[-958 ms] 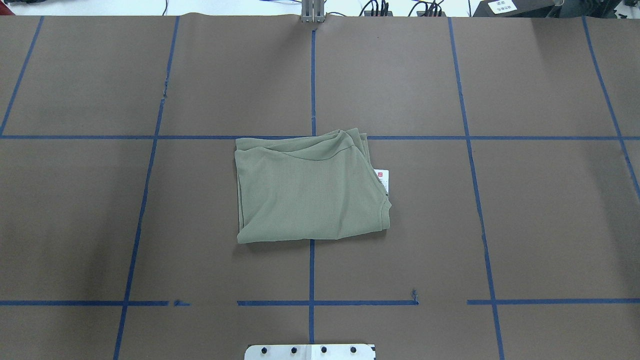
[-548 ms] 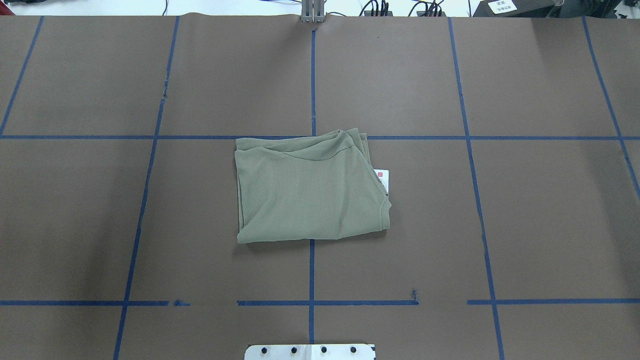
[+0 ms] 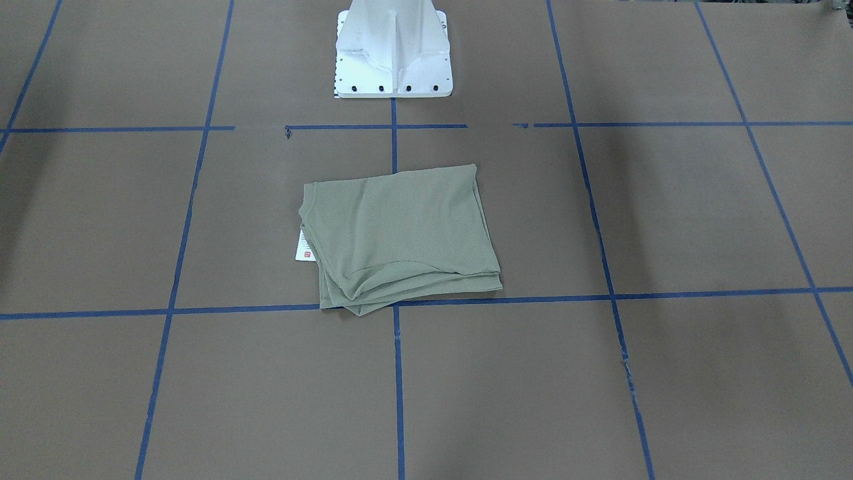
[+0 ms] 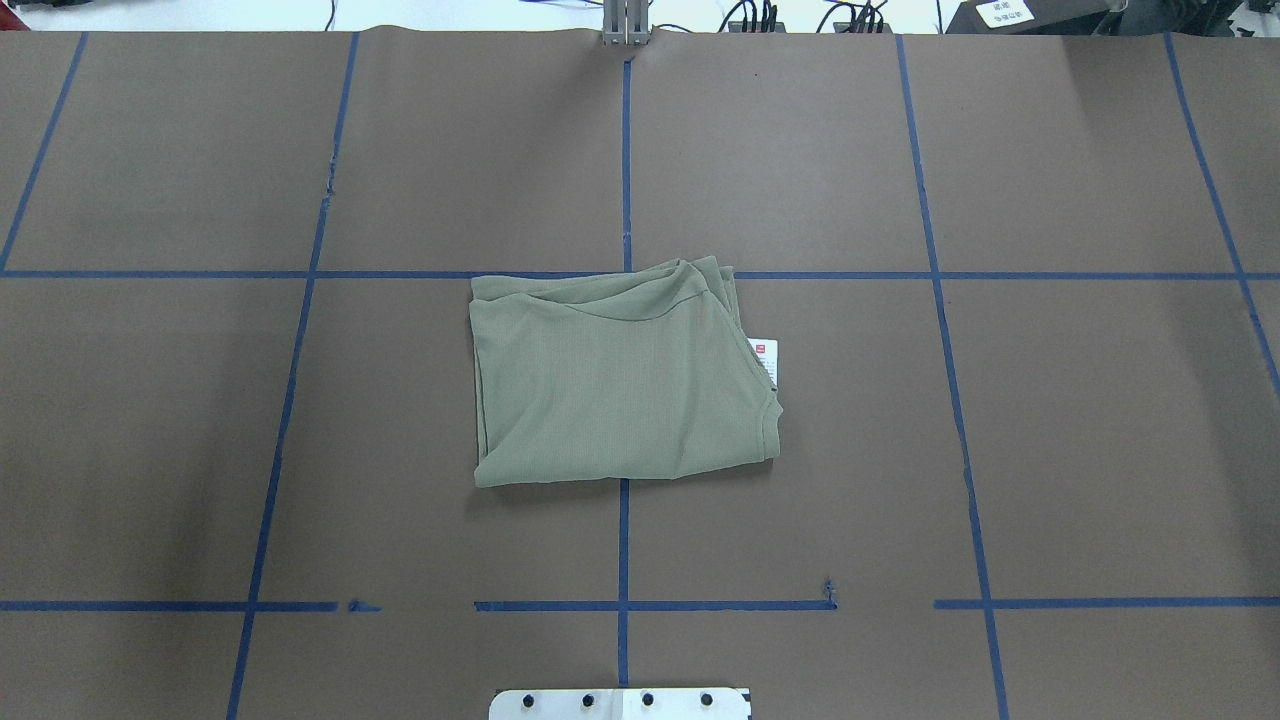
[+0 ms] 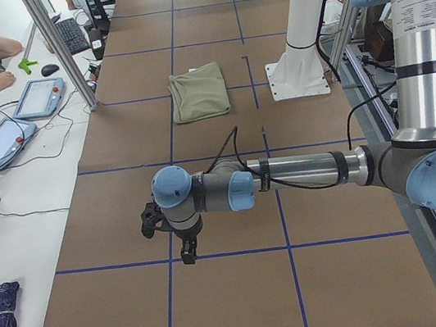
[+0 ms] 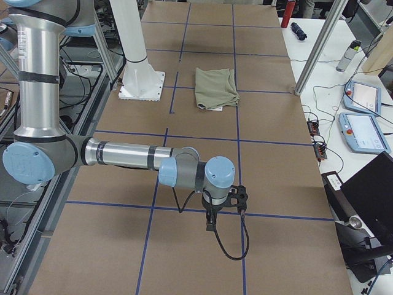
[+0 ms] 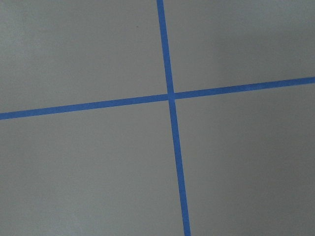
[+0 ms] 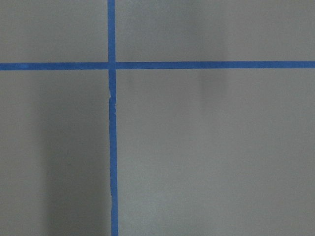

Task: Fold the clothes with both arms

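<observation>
At the centre of the table point(image 4: 1050, 450) the folded sage-green shirt point(image 4: 620, 385) is laid, seemingly finished, so the left gripper point(image 5: 186, 253) and right gripper point(image 6: 210, 225) are parked aside; the right one's jaws are spread, and whether the left one's jaws are spread cannot be told.

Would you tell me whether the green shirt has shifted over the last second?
No. In the overhead view the shirt still straddles the centre tape line, its far edge on the same crosswise tape line.

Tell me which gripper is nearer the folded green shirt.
Neither, clearly. The left gripper hangs over a tape crossing far out on the robot's left of the shirt; the right gripper mirrors it, about as far out on the right.
</observation>
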Controlling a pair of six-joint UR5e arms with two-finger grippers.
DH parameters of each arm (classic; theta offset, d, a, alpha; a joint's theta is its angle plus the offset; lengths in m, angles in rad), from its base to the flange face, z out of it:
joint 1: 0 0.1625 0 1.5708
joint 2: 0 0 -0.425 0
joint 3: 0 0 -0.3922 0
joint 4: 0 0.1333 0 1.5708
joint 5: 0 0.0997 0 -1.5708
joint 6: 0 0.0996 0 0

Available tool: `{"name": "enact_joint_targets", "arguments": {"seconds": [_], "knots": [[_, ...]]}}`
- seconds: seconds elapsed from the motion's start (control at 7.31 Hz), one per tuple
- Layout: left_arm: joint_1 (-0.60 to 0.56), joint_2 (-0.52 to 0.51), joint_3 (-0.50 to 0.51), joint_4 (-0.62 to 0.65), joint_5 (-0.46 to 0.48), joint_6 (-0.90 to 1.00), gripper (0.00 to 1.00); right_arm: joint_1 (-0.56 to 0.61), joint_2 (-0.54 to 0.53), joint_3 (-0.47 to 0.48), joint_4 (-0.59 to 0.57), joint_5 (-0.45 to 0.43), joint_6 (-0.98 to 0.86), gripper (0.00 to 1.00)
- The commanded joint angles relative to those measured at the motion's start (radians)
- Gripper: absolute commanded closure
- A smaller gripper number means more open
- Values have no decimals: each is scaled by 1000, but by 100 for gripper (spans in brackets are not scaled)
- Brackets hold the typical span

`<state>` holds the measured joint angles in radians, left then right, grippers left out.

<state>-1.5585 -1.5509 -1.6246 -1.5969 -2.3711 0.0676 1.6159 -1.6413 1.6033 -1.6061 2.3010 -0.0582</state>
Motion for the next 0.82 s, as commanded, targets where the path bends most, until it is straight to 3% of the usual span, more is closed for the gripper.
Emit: {"name": "enact_joint_targets", "arguments": {"seconds": [0.0, 0.68], "knots": [[0, 0, 2, 0, 1, 0, 0, -1, 0, 0, 0, 0, 0, 0], [0, 25, -3, 0, -2, 0, 0, -1, 0, 3, 2, 0, 0, 0]]}}
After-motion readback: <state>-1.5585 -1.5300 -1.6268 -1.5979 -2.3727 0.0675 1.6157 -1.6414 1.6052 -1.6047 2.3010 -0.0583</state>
